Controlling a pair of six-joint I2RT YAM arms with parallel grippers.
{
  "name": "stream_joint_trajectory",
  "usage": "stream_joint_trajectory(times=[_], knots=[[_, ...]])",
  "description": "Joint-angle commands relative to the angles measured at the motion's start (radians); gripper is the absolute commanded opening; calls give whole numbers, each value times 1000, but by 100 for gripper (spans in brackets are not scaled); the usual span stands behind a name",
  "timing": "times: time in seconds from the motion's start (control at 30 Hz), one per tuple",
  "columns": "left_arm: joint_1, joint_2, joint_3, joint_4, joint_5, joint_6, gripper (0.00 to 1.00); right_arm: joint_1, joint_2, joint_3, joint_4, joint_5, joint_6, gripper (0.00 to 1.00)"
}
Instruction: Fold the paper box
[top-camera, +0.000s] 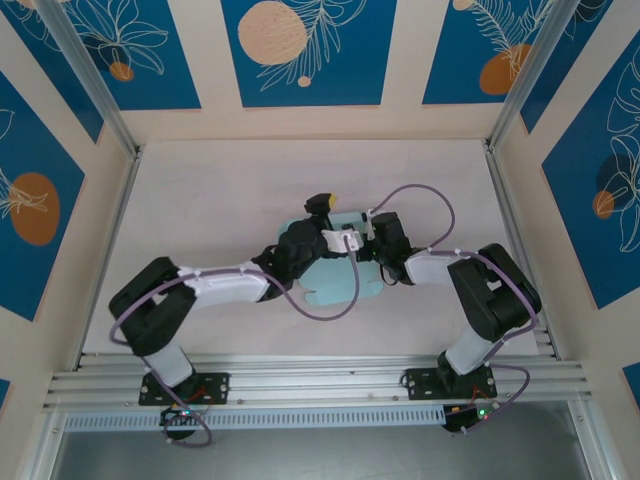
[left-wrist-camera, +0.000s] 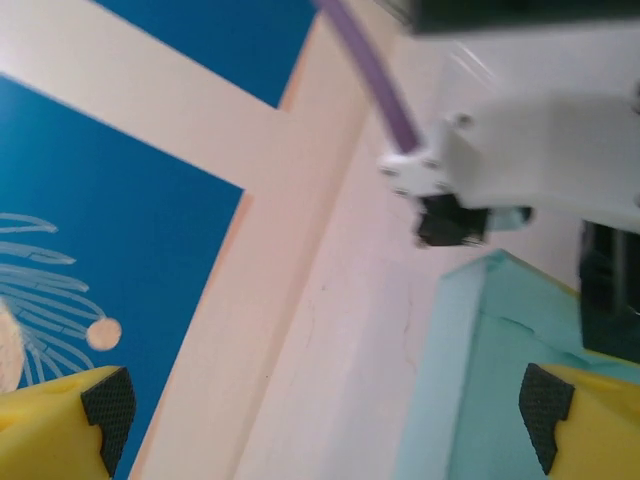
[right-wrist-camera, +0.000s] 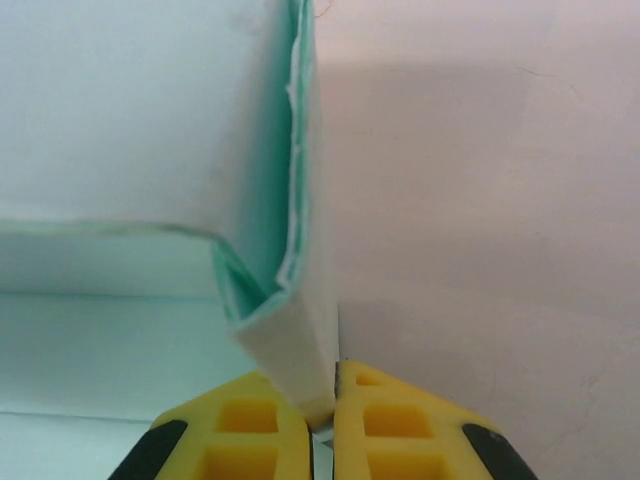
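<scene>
Table (top-camera: 200, 200) – pale surface inside the patterned blue enclosure. Both arms reach in and meet at centre: left arm (top-camera: 215, 285) from near left, right arm (top-camera: 480, 285) from near right.

Paper box (top-camera: 328, 278) sits mid-table, right under the two wrists and partly hidden by them and by a purple cable (top-camera: 345, 300). It is pale blue card. The top view shows a flat part with rounded tabs lying on the table on the near side.

Left gripper (left-wrist-camera: 325, 405) is released, with its yellow fingers spread wide and nothing between them. A raised wall and top edge of the box (left-wrist-camera: 500, 350) show around its right-hand fingertip in the view, and I can't tell whether they touch.

Right gripper (right-wrist-camera: 322, 420) is clenched – its jaws pinch a doubled-over vertical edge of the card at a corner. There one upright wall (right-wrist-camera: 140, 120) meets a folded side panel, with the table just beyond.

Progress, as a judgement: partway. At least one wall is up and one corner is formed and held. The near tabs look unfolded and no closed box shape is visible. Likely left to do: raise the remaining sides, tuck the tabs and close the box. The far side is hidden by the wrists, so its state is unclear.
</scene>
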Motion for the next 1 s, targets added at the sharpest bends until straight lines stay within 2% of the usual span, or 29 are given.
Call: stream_joint_trajectory(times=[0.0,0.1,0.2,0.23,0.33,0.4,0.47,0.57,0.7,0.8,0.97], knots=[[-2,-90,-29,-67,-70,-253,100,12,3,20,4,50,-20,9],[9,-158,-15,-160,-151,-475,100,22,-7,16,7,79,-24,9],[46,-190,40,-350,-251,-721,100,33,-17,18,3,102,-27,9],[72,-195,73,-456,-258,-820,100,35,-19,19,0,101,-28,9],[156,-206,129,-665,-157,-1001,99,41,-25,24,-6,101,-26,9],[195,-216,144,-744,-113,-1071,91,41,-22,26,-10,103,-24,9],[222,-240,143,-784,-77,-1117,77,41,-21,27,-10,101,-24,9],[248,-276,141,-795,29,-1165,68,45,-21,29,-10,100,-20,9],[250,-272,159,-833,146,-1246,66,46,-22,33,-11,97,-19,9],[250,-246,145,-800,254,-1330,66,47,-22,39,-20,96,-24,9],[251,-199,120,-720,308,-1418,63,47,-19,40,-25,86,-16,9]])
